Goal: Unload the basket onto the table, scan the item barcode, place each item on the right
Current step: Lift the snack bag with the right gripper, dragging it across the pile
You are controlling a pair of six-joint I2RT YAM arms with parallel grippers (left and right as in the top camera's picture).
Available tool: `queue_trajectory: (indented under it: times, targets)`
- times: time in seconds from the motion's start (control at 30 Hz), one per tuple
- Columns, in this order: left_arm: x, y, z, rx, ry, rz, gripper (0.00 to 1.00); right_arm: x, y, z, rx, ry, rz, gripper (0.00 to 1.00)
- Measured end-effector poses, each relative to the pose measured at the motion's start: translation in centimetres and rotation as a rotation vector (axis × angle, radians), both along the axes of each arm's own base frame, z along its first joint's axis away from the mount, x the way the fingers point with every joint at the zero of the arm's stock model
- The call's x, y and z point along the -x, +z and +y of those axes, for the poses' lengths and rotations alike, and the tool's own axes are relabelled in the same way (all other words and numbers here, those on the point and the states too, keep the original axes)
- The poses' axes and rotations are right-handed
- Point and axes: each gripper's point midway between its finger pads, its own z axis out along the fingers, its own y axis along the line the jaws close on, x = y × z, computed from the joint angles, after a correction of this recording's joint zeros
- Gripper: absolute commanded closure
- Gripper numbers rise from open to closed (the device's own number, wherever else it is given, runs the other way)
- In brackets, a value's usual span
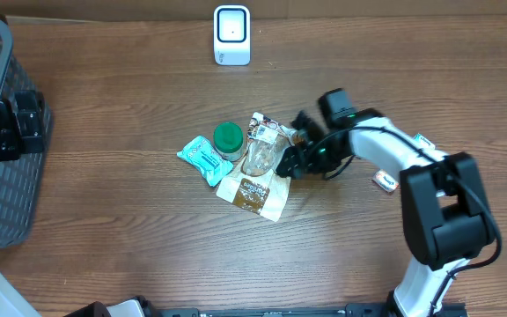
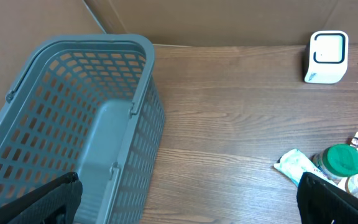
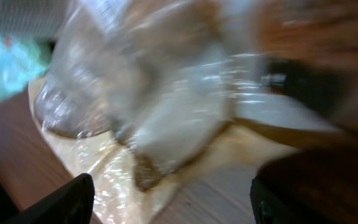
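clear plastic packet [image 3: 166,118] lies ungripped between the right gripper's [image 3: 169,186] parted jaws; white scanner [image 1: 231,35] stands well beyond them, so scanning seems undone. left gripper's [image 2: 188,186] jaws gape, empty.

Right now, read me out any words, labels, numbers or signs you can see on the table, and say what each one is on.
No text can be read in any view.
On the white scanner: no characters legible.
On the teal packet: print too small.
On the white label of a clear bag: too small.
On the brown label of the pouch: too small.
Right wrist view: blurred.
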Motion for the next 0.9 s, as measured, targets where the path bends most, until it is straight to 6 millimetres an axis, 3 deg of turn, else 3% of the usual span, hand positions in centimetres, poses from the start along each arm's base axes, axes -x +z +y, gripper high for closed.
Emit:
queue_trajectory:
  times: [0.13,0.23,0.57,0.8,0.9]
  targets:
    - [0.0,0.0,0.0,0.0,0.0,0.0,0.0,-2.0,0.5,-1.9,-0.06,-0.132,0.01,0.21]
    - [0.0,0.0,0.0,0.0,0.0,0.0,0.01,-1.9,0.2,-1.6,-0.087,-0.178,0.042,0.23]
    - [0.0,0.0,0.0,0.0,0.0,0.0,0.0,-0.4,-0.2,2.9,-0.254,-0.27,0.097,0.3]
    - [0.0,0.0,0.0,0.0,0.0,0.0,0.0,0.4,-0.8,6.3,-0.328,-0.348,0.124,0.5]
    - [0.0,0.0,0.0,0.0,0.0,0.0,0.01,-0.1,-1.0,7.2,-0.351,-0.394,0.136,0.53]
